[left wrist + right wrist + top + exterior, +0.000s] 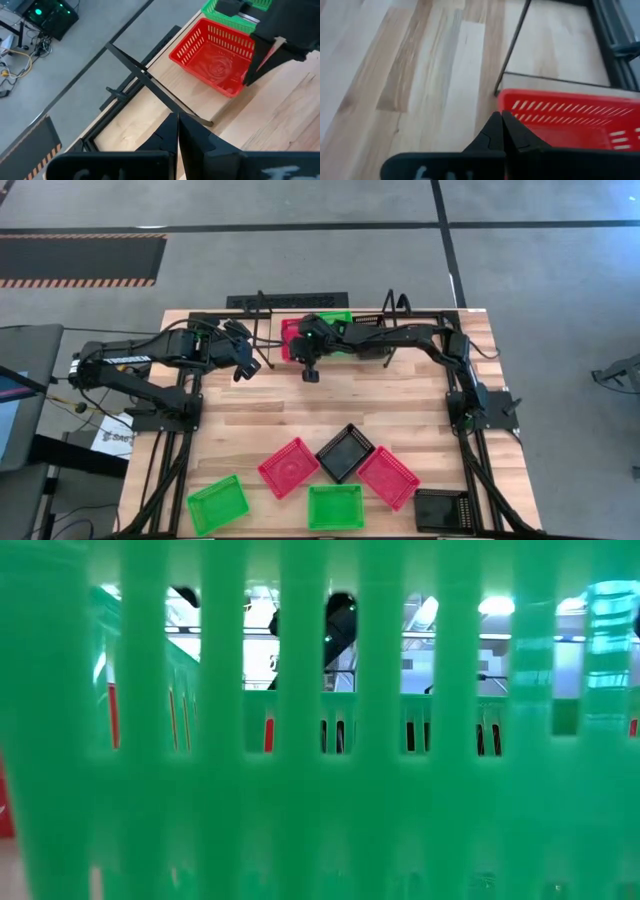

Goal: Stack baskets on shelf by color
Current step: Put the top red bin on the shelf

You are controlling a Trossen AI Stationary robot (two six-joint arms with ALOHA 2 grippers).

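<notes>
A red basket (291,340) and a green basket (338,320) stand side by side on the shelf (555,82) at the table's far edge. My right gripper (310,374) is shut; its tips (501,120) stand just in front of the red basket's (570,122) near wall. My left gripper (243,372) is shut on nothing and hangs left of the shelf, above the table (177,122). Several more red, green and black baskets lie loose on the table's near half, among them a red one (288,467) and a black one (345,452). My right gripper's shut fingertips stand at the red basket's near wall (520,107), by its left corner, slanting down from the table's right. I cannot tell whether they touch it. The basket sits flat on the shelf board.
A black wire upright (512,50) stands at the shelf's left end, between my two grippers. A green basket (320,740) right in front of the low camera blocks nearly all of that view. A wide strip of bare tabletop (330,405) separates the shelf from the loose baskets.
</notes>
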